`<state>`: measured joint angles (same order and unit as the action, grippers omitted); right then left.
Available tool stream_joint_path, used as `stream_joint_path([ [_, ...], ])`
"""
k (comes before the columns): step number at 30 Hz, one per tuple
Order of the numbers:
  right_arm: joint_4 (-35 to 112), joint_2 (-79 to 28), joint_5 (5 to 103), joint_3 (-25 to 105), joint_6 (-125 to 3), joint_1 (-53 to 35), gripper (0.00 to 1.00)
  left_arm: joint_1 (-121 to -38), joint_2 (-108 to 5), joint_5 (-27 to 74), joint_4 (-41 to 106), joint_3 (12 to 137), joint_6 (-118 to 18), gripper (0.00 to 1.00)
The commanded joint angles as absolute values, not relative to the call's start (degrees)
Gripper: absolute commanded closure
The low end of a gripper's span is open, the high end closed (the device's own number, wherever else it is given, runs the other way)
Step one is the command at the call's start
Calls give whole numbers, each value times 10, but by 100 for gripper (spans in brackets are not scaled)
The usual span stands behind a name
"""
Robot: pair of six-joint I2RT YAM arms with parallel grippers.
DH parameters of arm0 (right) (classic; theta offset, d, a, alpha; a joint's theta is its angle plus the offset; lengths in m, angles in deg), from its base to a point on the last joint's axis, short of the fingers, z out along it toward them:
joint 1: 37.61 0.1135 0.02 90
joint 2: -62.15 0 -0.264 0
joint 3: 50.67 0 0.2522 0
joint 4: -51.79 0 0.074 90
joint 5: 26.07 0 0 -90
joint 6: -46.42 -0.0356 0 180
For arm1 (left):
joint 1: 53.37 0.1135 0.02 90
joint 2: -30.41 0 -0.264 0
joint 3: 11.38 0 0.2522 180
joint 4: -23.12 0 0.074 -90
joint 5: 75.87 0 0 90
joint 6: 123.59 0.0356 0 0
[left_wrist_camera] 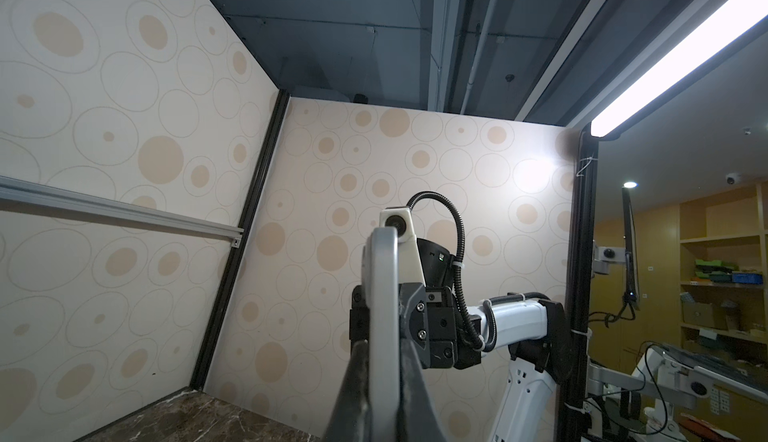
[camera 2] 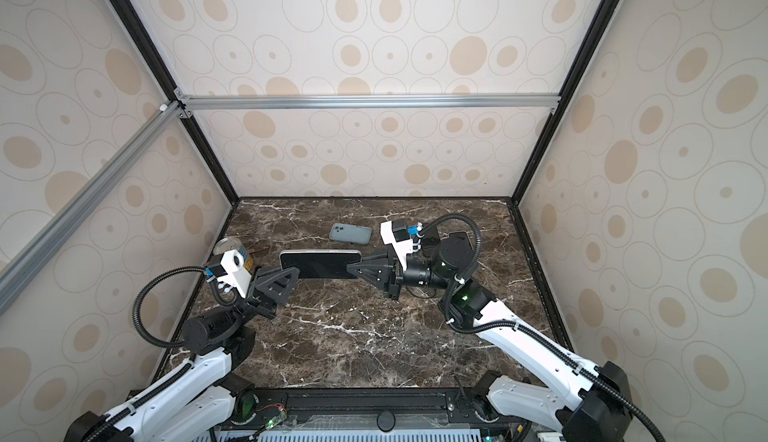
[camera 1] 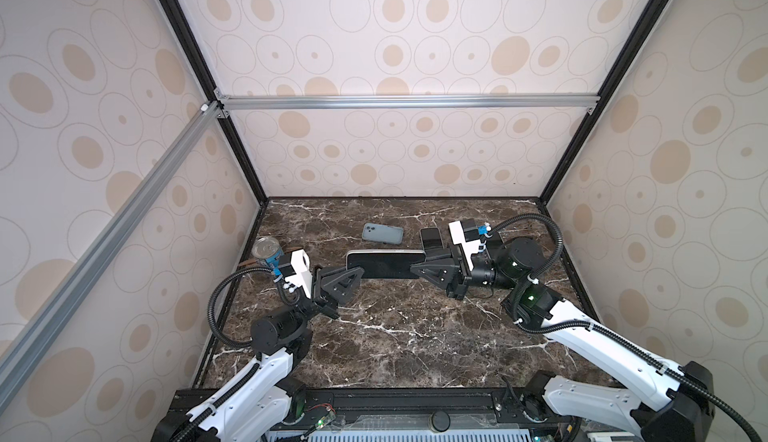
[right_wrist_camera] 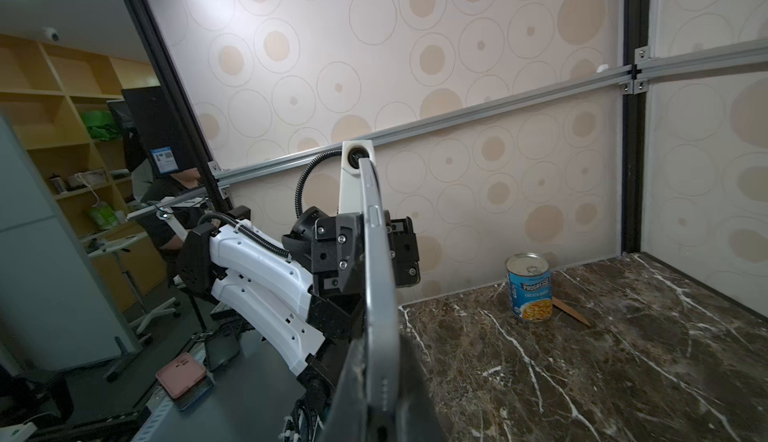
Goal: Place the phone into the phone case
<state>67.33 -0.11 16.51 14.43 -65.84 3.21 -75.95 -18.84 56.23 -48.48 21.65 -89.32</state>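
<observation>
The left gripper [camera 1: 354, 273] and right gripper [camera 1: 419, 266] are each pinching 1 end of the phone [camera 1: 386, 264], holding it above the marble table [camera 1: 395, 336]. The phone case [camera 1: 382, 234] is lying just behind it, and a soup can [camera 1: 267, 249] is standing far left. The phone's long axis is running left-right, with its dark screen showing in both top views.

Black fingers [camera 1: 432, 271] cover each end of the phone [camera 1: 386, 264]; the left wrist camera [camera 1: 300, 271] covers part of the can [camera 1: 266, 248] at the counter's [camera 1: 395, 336] left edge.
</observation>
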Motion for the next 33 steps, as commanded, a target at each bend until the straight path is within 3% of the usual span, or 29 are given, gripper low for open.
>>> stream_joint_path([
  [1,690,3,177,154,-660,33,100,-756,-181,559,-515,222,-886,100],
  [6,680,17,204,145,-653,33,100,-747,-180,542,-500,219,-883,96],
  [8,665,28,236,141,-647,33,100,-741,-179,533,-495,217,-882,54],
  [9,654,36,256,138,-642,33,100,-737,-178,527,-488,216,-880,39],
  [11,631,52,300,134,-634,33,100,-731,-177,515,-461,218,-871,25],
  [13,604,70,345,131,-622,32,100,-724,-176,500,-407,226,-856,18],
  [17,550,102,439,129,-598,32,100,-712,-184,452,-267,253,-808,18],
  [21,470,127,542,144,-577,32,100,-712,-220,358,-44,321,-729,31],
  [24,426,138,586,154,-561,32,100,-712,-270,287,89,388,-696,34],
  [33,364,168,620,160,-525,30,100,-739,-553,257,290,642,-658,44],
])
